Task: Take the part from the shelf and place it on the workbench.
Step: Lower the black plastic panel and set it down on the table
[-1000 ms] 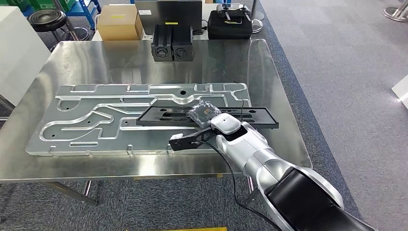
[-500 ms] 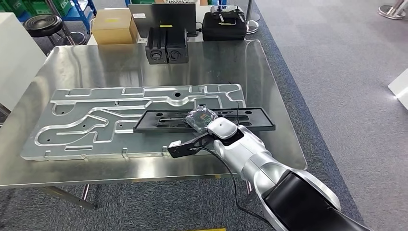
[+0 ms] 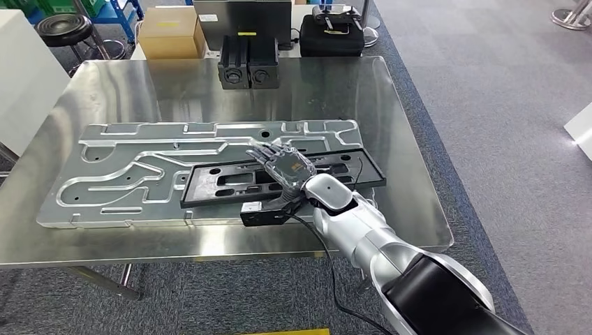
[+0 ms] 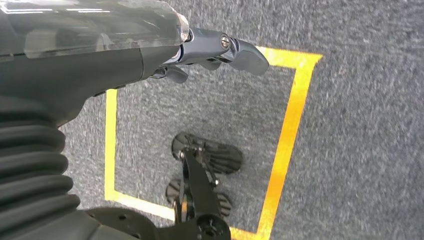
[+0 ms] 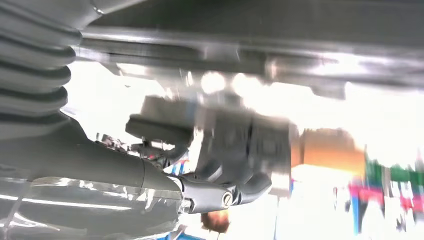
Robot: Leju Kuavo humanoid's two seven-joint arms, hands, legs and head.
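Watching right hand (image 3: 285, 167): fingers, curled a second ago, now spread flat over black part (image 3: 230, 183), nothing gripped. Part has skewed, lying on grey plate (image 3: 105, 174) atop steel workbench (image 3: 391, 118). You can likely call placement done. Left hand (image 4: 220, 50) hangs empty, fingers open.

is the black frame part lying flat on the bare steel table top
No: in the head view the black frame part lies on top of the large machined aluminium plate, which itself sits on the workbench.

Right robot hand (image 3: 283, 164) reaches forward, fingers spread; left robot hand (image 4: 220, 50) hangs, apparently open.
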